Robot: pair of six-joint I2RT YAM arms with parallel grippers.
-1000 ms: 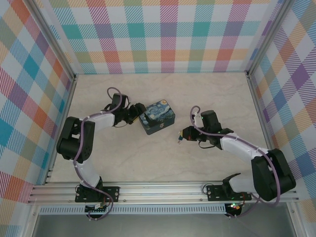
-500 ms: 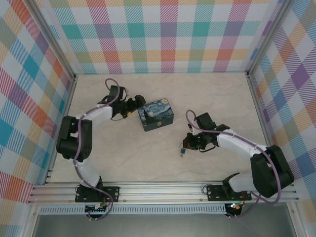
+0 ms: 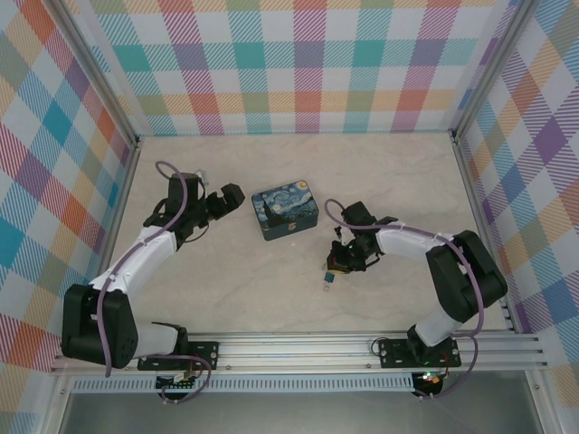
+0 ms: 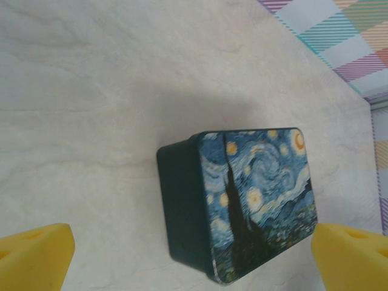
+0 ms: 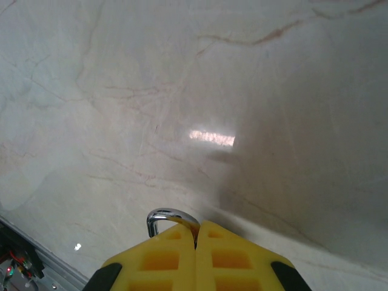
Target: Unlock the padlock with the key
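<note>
The left claw [image 3: 230,196] stands with its jaws wide apart, and in the left wrist view its two yellow fingertips [image 4: 36,251] sit at the lower corners with nothing between them. It hovers just beside the left end of the starry-night tin [image 3: 286,212], aimed at it but not touching it. The tin [image 4: 254,200] lies flat with its lid shut near the middle of the marble desk [image 3: 398,172], turned a little askew to the desk's edges. To the right of the tin and nearer the near edge, the right claw [image 3: 336,268] points down toward that edge. Its yellow fingers are pressed together and clamped on the padlock [image 3: 330,278]. From above, a small teal-blue bit of the padlock shows just past the fingertips. In the right wrist view the claw [image 5: 197,233] has its pads meeting along a thin seam. The padlock's silver shackle [image 5: 172,219] curves out just above the pads on the left side, over bare marble. The frames do not show whether the padlock touches the desk or hangs just above it. The padlock and the right claw are well apart from the tin.
</note>
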